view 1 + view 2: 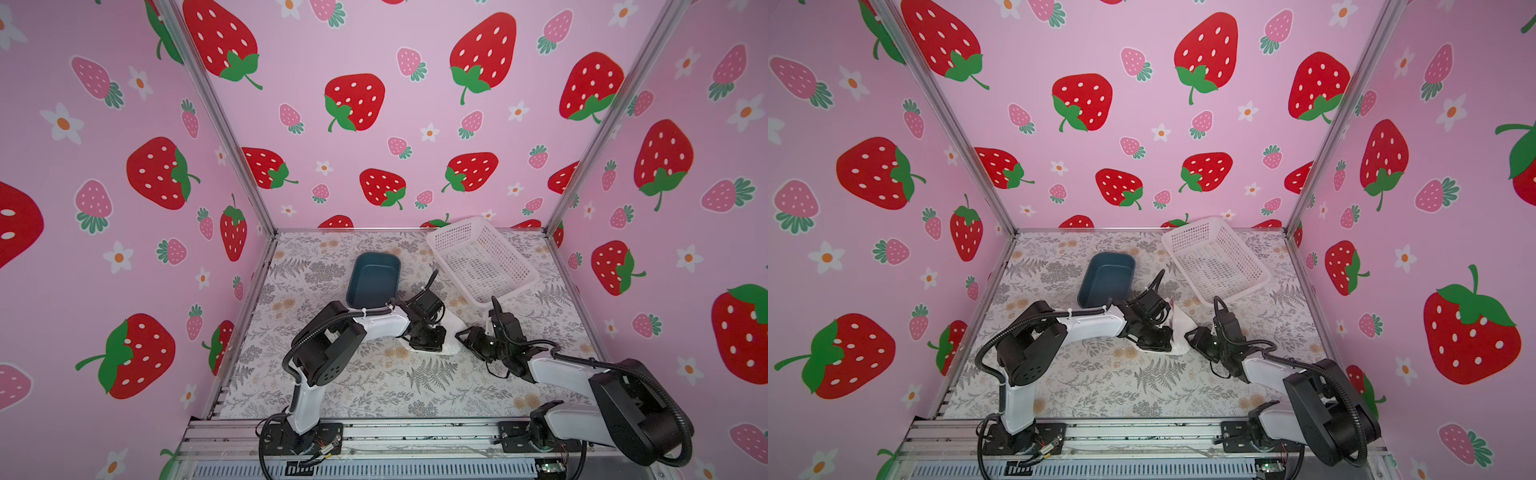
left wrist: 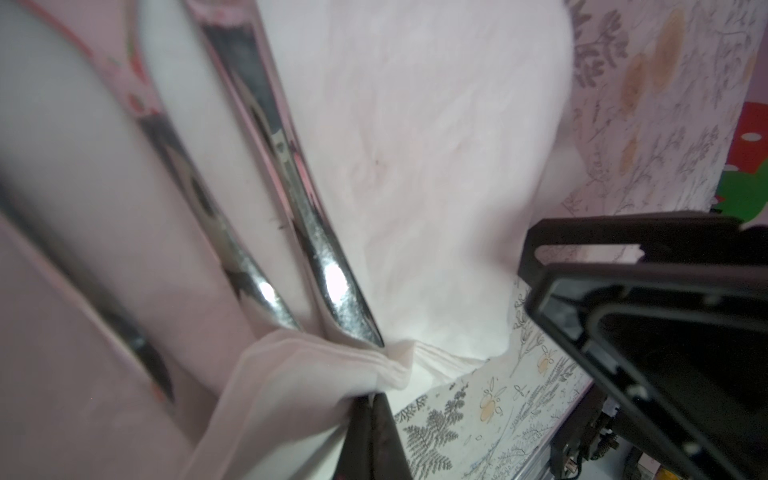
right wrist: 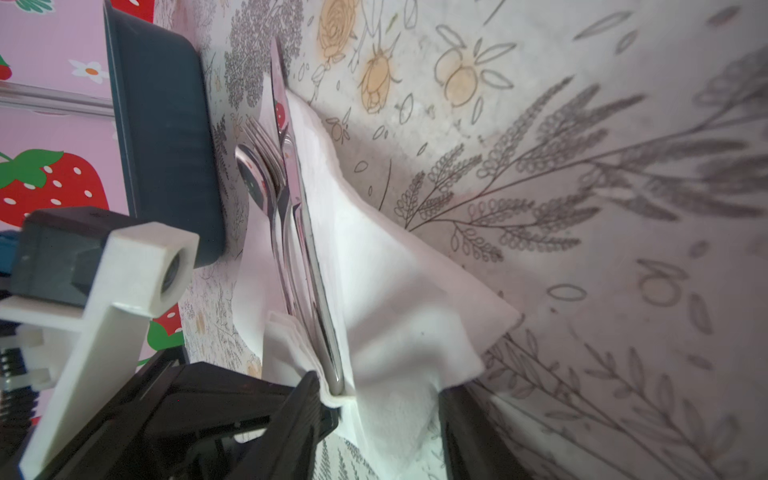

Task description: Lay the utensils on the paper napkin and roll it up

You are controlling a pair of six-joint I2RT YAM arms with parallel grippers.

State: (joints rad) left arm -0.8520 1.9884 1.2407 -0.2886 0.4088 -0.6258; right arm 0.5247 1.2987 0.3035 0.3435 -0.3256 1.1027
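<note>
The paper napkin (image 3: 395, 291) lies rumpled on the floral table, and in both top views only a white corner (image 1: 451, 328) (image 1: 1183, 328) shows between the two grippers. On it lie the utensils side by side: spoon (image 3: 253, 183), fork (image 3: 266, 141) and knife (image 3: 291, 174). Their shiny handles (image 2: 332, 286) run close past the left wrist camera. My left gripper (image 2: 370, 409) (image 1: 426, 343) is shut on a folded napkin edge by the handle ends. My right gripper (image 3: 380, 411) (image 1: 461, 334) stands open, with its jaws either side of a loose napkin corner.
A dark blue tub (image 1: 374, 278) (image 3: 166, 137) sits just beyond the napkin, close to the utensil heads. A white perforated basket (image 1: 482, 257) stands at the back right. The two grippers nearly meet over the napkin. Pink strawberry walls close in three sides.
</note>
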